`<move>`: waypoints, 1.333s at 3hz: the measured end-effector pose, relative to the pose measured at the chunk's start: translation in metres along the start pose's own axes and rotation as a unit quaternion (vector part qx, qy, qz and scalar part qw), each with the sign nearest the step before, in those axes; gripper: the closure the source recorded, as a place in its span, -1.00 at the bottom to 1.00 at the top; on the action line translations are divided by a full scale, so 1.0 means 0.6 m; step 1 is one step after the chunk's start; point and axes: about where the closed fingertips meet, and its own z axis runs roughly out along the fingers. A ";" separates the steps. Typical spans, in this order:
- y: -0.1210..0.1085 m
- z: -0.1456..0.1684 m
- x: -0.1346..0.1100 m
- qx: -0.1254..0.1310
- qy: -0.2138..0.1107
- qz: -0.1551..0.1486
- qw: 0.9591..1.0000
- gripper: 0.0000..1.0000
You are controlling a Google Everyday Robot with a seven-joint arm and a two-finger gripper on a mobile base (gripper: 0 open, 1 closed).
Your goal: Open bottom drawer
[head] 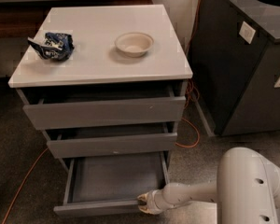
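Sticking far out of its cabinet, the bottom drawer (pixel 114 178) is open and you can see its flat grey tray with nothing in it. The gripper (pixel 146 203) is at the top edge of the drawer's front, close to the corner nearest the arm (pixel 196 192). I cannot tell if the gripper is holding that edge or just touching it.

The job looks almost done. The drawer might slide out a little more, or it may be all the way out. What is left is mostly to let go and back off.

Just above the gripper is the middle drawer (pixel 112 145), out a little. Higher up is the top drawer (pixel 105 113), also out a little. Both hang over the back of the tray, so lifting the gripper straight up should be done with care.

On the white top (pixel 98 64), far above the gripper, sit a bowl (pixel 134 43) and a crumpled bag (pixel 51 45).

Behind the gripper, toward the arm, the floor (pixel 203 162) is bare. An orange cable (pixel 23 183) lies on the far side of the drawer. A dark bin (pixel 242 69) stands well apart, up past the arm.
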 end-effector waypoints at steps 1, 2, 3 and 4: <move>0.042 -0.004 -0.013 -0.008 -0.001 -0.007 1.000 1.00; 0.054 -0.006 -0.019 -0.012 0.001 -0.010 1.000 0.95; 0.059 -0.006 -0.020 -0.015 0.003 -0.010 1.000 0.48; 0.057 -0.009 -0.025 -0.013 0.000 -0.013 1.000 0.03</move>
